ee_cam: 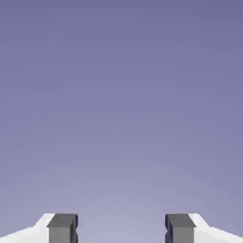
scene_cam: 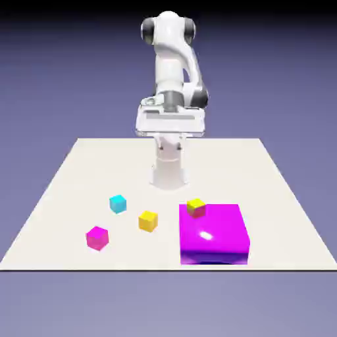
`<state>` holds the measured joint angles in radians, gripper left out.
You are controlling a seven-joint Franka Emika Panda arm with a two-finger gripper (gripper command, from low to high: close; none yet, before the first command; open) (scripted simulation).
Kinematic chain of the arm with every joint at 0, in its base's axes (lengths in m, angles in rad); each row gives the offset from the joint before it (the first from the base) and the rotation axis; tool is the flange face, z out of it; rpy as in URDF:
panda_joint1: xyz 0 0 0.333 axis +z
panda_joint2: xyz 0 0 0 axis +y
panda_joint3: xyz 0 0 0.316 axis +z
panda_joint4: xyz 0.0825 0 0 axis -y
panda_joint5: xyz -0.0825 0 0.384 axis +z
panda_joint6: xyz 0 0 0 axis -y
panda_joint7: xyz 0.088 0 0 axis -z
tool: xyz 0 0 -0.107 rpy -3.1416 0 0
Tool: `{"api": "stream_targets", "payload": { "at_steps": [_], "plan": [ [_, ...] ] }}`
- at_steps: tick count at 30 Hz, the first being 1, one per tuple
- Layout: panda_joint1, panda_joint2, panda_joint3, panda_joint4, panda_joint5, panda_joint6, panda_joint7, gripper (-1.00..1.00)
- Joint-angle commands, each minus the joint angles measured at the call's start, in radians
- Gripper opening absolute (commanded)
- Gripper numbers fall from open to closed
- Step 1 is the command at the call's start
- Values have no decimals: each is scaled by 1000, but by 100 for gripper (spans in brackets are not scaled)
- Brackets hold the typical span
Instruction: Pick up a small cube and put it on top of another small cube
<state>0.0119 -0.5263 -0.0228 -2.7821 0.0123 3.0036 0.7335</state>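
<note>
Four small cubes lie on the white table (scene_cam: 72, 171): a cyan cube (scene_cam: 118, 204), an orange-yellow cube (scene_cam: 148, 221), a magenta cube (scene_cam: 97, 237) and a yellow cube (scene_cam: 195, 207). The yellow one is at the far left corner of a large magenta block (scene_cam: 214, 233); I cannot tell whether it rests on it or just behind it. My gripper (ee_cam: 121, 228) is held high near the robot's base (scene_cam: 171, 122), far from all the cubes. In the hand view its grey fingertips (ee_cam: 62, 228) stand apart with nothing between them, and only the blue-violet backdrop shows.
The large magenta block stands near the table's front edge on the exterior view's right. The robot's white pedestal (scene_cam: 169, 172) rises at the table's middle, behind the cubes.
</note>
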Motion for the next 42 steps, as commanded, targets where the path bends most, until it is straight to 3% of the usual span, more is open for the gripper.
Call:
{"api": "stream_targets", "payload": {
  "at_steps": [1,27,32,33,38,42],
  "plan": [
    [0,36,-19,23,10,-28,-6,0],
    [-2,974,-509,621,275,-744,-167,0],
    [-54,1106,-431,603,368,-604,-227,0],
    [-54,1106,-431,603,368,-604,-227,-100],
    [-7,961,-509,609,267,-742,-158,-100],
    [-68,816,-513,473,183,-728,-58,-100]
  ]
}}
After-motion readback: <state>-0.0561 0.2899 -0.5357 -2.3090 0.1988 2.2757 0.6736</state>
